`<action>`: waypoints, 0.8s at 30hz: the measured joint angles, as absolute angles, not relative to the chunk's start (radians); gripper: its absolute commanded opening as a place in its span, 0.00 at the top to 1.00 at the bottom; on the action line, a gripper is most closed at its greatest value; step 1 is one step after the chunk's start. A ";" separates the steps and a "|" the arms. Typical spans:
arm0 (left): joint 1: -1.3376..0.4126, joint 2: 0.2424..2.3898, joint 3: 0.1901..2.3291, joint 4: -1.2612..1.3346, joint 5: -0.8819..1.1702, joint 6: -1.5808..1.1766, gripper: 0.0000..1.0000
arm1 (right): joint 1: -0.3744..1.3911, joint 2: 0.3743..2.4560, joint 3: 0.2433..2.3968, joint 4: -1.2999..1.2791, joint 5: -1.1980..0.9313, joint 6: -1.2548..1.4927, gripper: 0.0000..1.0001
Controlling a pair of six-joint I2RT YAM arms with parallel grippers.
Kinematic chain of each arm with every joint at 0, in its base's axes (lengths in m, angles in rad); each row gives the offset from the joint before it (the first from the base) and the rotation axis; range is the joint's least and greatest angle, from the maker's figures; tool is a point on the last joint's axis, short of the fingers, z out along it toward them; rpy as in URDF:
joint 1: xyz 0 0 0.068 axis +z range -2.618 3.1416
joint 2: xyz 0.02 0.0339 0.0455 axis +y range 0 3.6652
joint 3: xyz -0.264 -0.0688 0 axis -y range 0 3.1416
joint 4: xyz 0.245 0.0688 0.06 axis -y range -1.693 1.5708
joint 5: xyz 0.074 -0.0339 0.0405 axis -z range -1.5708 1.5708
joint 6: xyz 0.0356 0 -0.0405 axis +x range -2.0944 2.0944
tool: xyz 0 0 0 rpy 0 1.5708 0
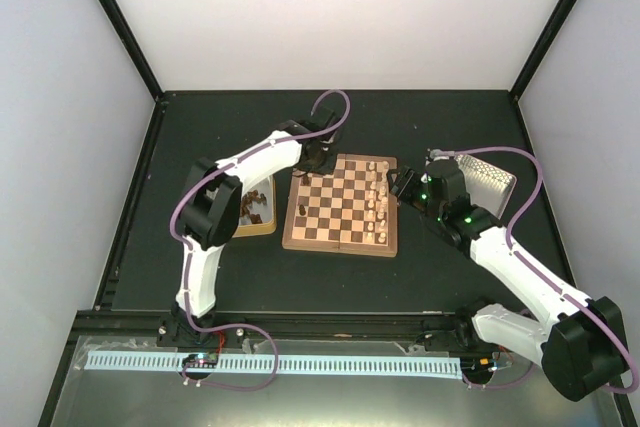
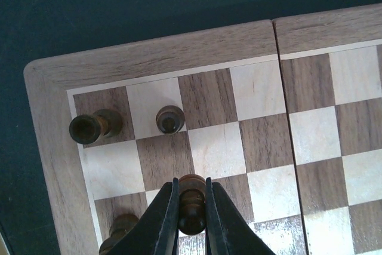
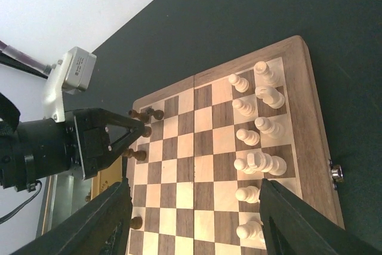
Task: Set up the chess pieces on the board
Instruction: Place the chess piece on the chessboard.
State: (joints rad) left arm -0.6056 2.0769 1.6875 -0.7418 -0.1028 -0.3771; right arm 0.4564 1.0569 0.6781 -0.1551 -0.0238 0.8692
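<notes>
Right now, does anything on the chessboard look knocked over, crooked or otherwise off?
Nothing is clearly wrong. The one oddity is among the cream pieces on the right side of the board: midway along the row, a few sit bunched and overlapping, so one may have toppled, though I cannot tell.

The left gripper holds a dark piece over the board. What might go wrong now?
1. The left gripper pinches the dark piece narrowly; released, it may tip on the board.
2. Another dark piece stands close beside the left finger; a sideways move may knock it.
3. The open right gripper hangs near the pale pieces and may topple them.
</notes>
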 measured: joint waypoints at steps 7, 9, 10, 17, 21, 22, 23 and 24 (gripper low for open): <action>-0.606 2.113 1.700 -0.763 -0.110 -0.374 0.90 | 0.456 1.057 0.678 -0.159 -0.023 0.869 0.40; -0.605 2.117 1.700 -0.768 -0.113 -0.374 0.89 | 0.456 1.057 0.678 -0.159 -0.023 0.869 0.40; -0.605 2.119 1.700 -0.770 -0.113 -0.374 0.89 | 0.456 1.057 0.678 -0.159 -0.023 0.869 0.40; -0.603 2.131 1.702 -0.771 -0.117 -0.374 0.87 | 0.456 1.057 0.678 -0.159 -0.023 0.869 0.40; -0.601 2.143 1.702 -0.770 -0.118 -0.374 0.86 | 0.456 1.057 0.678 -0.159 -0.023 0.869 0.40; -0.601 2.144 1.703 -0.769 -0.120 -0.374 0.86 | 0.456 1.057 0.678 -0.159 -0.023 0.869 0.40; -0.599 2.144 1.705 -0.770 -0.120 -0.374 0.86 | 0.456 1.057 0.678 -0.159 -0.023 0.868 0.40; -0.599 2.145 1.707 -0.770 -0.120 -0.373 0.86 | 0.456 1.057 0.678 -0.159 -0.023 0.869 0.40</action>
